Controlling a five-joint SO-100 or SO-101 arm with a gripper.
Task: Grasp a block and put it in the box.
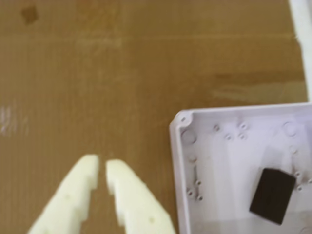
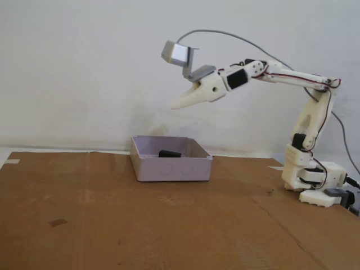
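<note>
A dark block (image 1: 273, 195) lies inside the white box (image 1: 183, 161), near its right side in the wrist view. In the fixed view the block (image 2: 169, 153) shows over the rim of the box (image 2: 171, 168), which sits on the brown cardboard. My gripper (image 1: 102, 168) has cream fingers that are nearly together with nothing between them. In the fixed view my gripper (image 2: 175, 105) hangs high in the air above the box, pointing left.
The brown cardboard sheet (image 2: 112, 219) covers the table. A small dark mark (image 2: 57, 223) lies on it at the front left. The arm's base (image 2: 315, 180) stands at the right. A white wall is behind.
</note>
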